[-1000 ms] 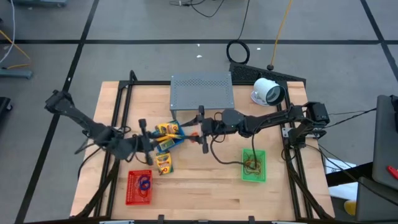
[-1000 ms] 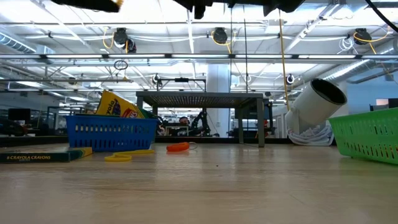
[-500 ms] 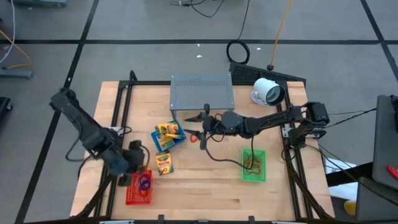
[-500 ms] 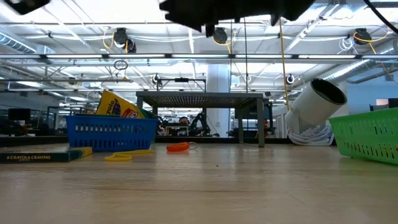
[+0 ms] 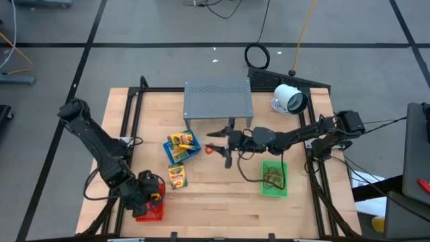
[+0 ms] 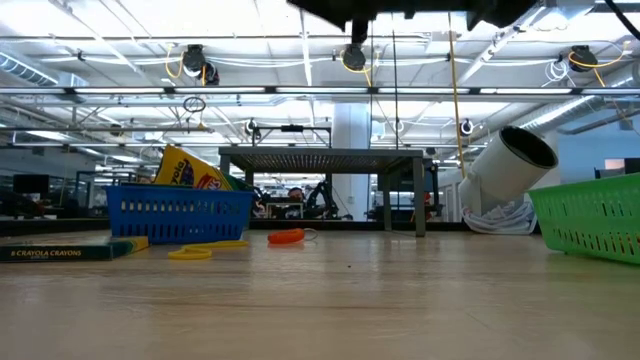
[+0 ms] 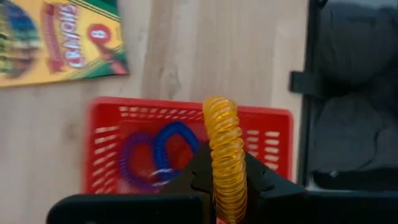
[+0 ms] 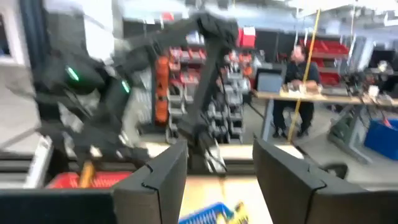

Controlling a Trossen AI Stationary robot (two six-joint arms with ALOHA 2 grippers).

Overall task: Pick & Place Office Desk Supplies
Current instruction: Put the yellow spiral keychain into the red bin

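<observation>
Where lettering is legible, it belongs to the crayon packs: the low view reads "CRAYOLA CRAYONS" along the edge of the flat pack (image 6: 70, 250), and the left wrist view shows the same flat yellow-and-green pack (image 7: 59, 40) face-up with "CRAYONS" and an "8".

The left gripper (image 7: 225, 186) is clamped on a yellow coiled band (image 7: 225, 155), a ribbed, spring-like plastic loop, above the red basket (image 7: 273, 134). Only this view shows the slotted red walls and the purple loop (image 7: 134, 165) and blue loop (image 7: 171, 146) inside.

The right gripper (image 5: 225, 142) hangs over mid-table with fingers apart, near an orange band (image 5: 209, 150).

The high view shows the green basket (image 5: 273, 179) holding tan loops. The low view shows the blue basket (image 6: 180, 215) with a pack standing in it, plus the grey perforated stand (image 6: 330, 160).
</observation>
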